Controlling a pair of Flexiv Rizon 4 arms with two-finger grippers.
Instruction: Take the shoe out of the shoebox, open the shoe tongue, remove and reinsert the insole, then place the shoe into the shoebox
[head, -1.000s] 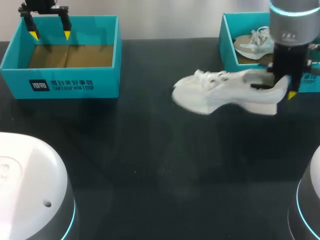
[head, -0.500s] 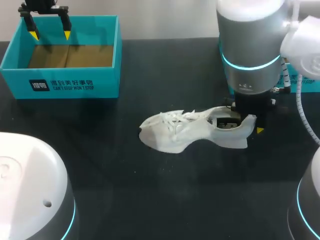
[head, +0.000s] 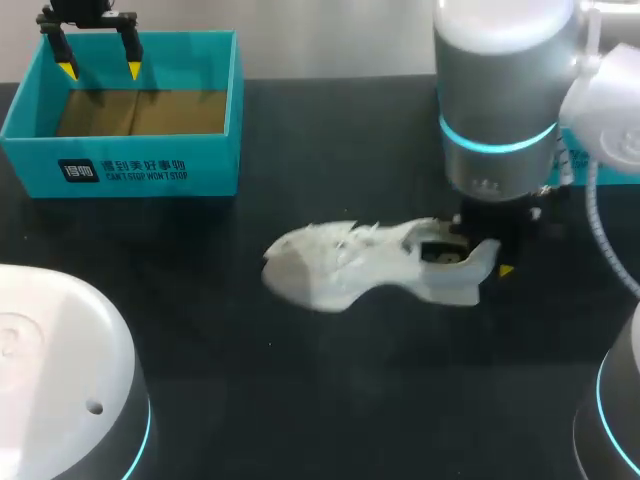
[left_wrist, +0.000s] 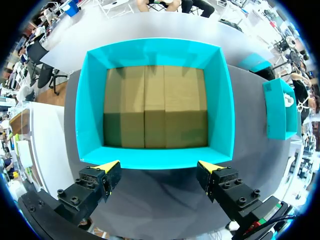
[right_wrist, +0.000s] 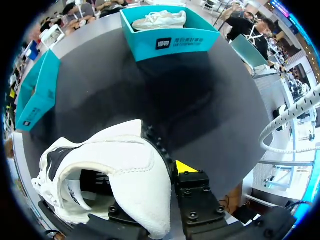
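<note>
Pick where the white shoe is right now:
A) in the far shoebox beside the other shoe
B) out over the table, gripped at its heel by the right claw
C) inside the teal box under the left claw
B: the white shoe is over the bare dark table, with the right claw closed on its heel.

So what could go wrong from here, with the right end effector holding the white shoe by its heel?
1. The right end effector pinches only the heel rim of the white shoe; the toe end sticks out unsupported, so it may pivot or slip.
2. One finger seems to sit inside the heel, which may hinder the next steps.
3. The left end effector hangs open over the empty shoebox, far from helping.
</note>
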